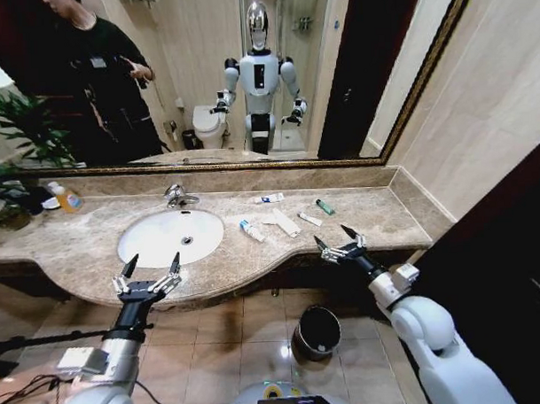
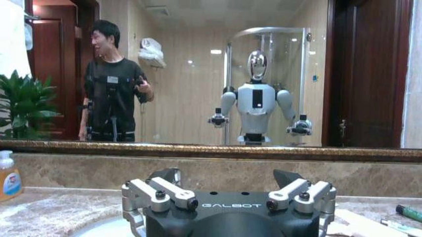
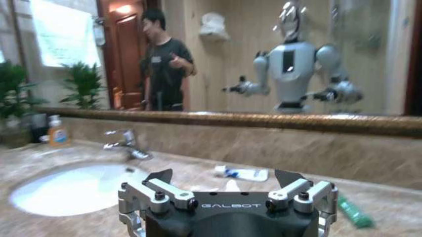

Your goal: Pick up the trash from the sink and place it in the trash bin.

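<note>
Left pincer: released, 2 dark fingertips spread, hovering over the front lip of the tabletop just before the sink; body marked "GALBOT" in white in the left wrist view. Right pincer: released, fingers apart, held at the tabletop's front edge on the right, apart from the trash; same "GALBOT" lettering in the right wrist view. Sink: oval white basin, bowl bare, chrome faucet at its back rim. Trash, 5 pieces, all on the tabletop right of the sink: white tube with blue end nearest the rim, long axis diagonal; flat white packet just beside it, long axis running front to back at a slant; small white packet, slanted; white-and-blue tube near the back wall, lying crosswise; teal-green tube, diagonal. No writing on them is legible. Orange-liquid bottle: far left, label unreadable. Trash bin: dark, round, shiny rim, upright on the tiled floor below the tabletop's front edge.
</note>
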Tool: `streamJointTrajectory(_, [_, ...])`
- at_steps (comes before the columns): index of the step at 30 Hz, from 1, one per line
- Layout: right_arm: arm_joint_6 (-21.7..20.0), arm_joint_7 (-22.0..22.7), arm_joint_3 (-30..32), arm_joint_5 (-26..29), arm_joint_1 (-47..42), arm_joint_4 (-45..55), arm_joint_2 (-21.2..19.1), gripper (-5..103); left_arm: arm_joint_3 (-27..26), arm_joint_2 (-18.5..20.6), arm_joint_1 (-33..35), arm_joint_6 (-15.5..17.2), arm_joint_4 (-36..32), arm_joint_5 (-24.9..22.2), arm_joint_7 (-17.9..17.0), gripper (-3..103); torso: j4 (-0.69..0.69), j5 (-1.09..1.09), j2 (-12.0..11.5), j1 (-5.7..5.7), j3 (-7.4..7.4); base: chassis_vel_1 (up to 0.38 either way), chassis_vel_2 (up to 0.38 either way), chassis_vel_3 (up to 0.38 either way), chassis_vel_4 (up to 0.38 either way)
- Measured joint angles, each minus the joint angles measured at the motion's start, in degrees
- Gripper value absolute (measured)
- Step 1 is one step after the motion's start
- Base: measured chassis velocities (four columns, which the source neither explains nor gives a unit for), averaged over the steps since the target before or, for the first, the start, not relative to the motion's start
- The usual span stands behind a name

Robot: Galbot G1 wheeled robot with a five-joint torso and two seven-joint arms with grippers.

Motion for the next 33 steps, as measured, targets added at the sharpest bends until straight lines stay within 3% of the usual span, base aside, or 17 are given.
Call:
streamJointTrajectory(8, [-0.35, 6.15, -1.00, 1.40, 3.32, -1.68, 0.15, 100, 0.00, 0.00, 0.00, 0.00, 0.00, 0.00, 0.00, 100, -0.01, 0.00, 0.01, -0.01, 0.00, 0.000, 0.000, 0.000, 0.000])
streamJointTrajectory(12, [-1.09, 6.59, -3.10, 1.82, 6.56, -2.15, -0.46, 100, 0.00, 0.00, 0.00, 0.00, 0.00, 0.00, 0.00, 100, 0.00, 0.00, 0.01, 0.00, 0.00, 0.000, 0.000, 0.000, 0.000])
streamJointTrajectory(15, [-1.87, 4.49, -4.55, 2.15, 7.35, -2.01, -0.71, 100, 0.00, 0.00, 0.00, 0.00, 0.00, 0.00, 0.00, 100, 0.01, 0.00, 0.01, 0.00, 0.00, 0.000, 0.000, 0.000, 0.000])
streamJointTrajectory(17, [-2.95, -0.25, -4.62, 1.49, 6.11, -1.60, -0.79, 100, 0.00, 0.00, 0.00, 0.00, 0.00, 0.00, 0.00, 100, 0.00, -0.01, 0.01, 0.00, 0.00, 0.000, 0.000, 0.000, 0.000])
streamJointTrajectory(20, [-3.53, -3.35, -3.70, 0.88, 3.82, -1.13, -0.80, 100, 0.00, 0.00, 0.00, 0.00, 0.00, 0.00, 0.00, 100, 0.00, -0.01, 0.01, 0.00, 0.00, 0.000, 0.000, 0.000, 0.000])
streamJointTrajectory(24, [-3.04, -4.05, -2.02, -0.03, 0.55, -1.33, -0.13, 100, 0.00, 0.00, 0.00, 0.00, 0.00, 0.00, 0.00, 100, -0.02, 0.00, 0.01, -0.01, 0.00, 0.000, 0.000, 0.000, 0.000])
streamJointTrajectory(33, [-1.97, 5.43, 1.34, 0.54, 2.10, -4.13, 0.69, 100, 0.00, 0.00, 0.00, 0.00, 0.00, 0.00, 0.00, 100, -0.01, 0.00, 0.01, -0.01, 0.00, 0.000, 0.000, 0.000, 0.000])
